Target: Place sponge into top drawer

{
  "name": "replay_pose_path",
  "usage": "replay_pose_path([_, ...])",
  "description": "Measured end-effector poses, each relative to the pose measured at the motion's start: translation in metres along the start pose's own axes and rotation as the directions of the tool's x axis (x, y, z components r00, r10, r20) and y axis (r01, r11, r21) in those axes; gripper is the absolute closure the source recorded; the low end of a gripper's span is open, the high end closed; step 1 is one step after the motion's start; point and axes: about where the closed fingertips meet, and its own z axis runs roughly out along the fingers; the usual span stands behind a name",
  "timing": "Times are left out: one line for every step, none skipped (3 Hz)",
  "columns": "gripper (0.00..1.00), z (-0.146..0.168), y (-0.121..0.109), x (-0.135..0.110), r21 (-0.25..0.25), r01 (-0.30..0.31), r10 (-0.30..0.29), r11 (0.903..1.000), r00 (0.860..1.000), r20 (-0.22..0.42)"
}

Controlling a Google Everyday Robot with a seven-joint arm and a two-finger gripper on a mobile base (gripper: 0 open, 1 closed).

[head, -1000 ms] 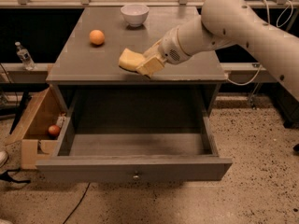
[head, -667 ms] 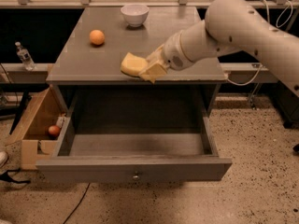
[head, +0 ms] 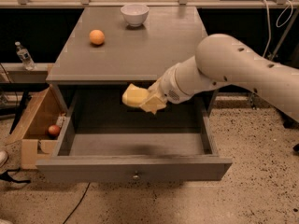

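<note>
Over the open top drawer [head: 93, 170], the sponge [head: 134, 96] hangs between the fingers [head: 157, 93].

An orange [head: 96, 37] and a white bowl [head: 134, 14] sit apart on the counter [head: 154, 45]; a cardboard box [head: 35, 120] stands beside it. The hand [head: 148, 99] hangs below the counter's front edge.

We see a grey worktop [head: 154, 55] carrying two things: an orange fruit [head: 96, 37] near its left edge and a white bowl [head: 134, 14] at the back, well apart. The tool [head: 154, 101] hangs below the worktop's front edge, gripping the sponge [head: 134, 95] above the open top drawer [head: 135, 169].
</note>
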Motion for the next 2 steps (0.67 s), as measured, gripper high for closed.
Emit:
replay_pose_path([1.0,0.0343,0.0244,0.0384,-0.034,-0.055,0.052,0.9979,0.993,-0.103])
replay_pose_path([1.0,0.0396,0.0234,0.042,-0.035,-0.065,0.061,0.9973,0.992,-0.107])
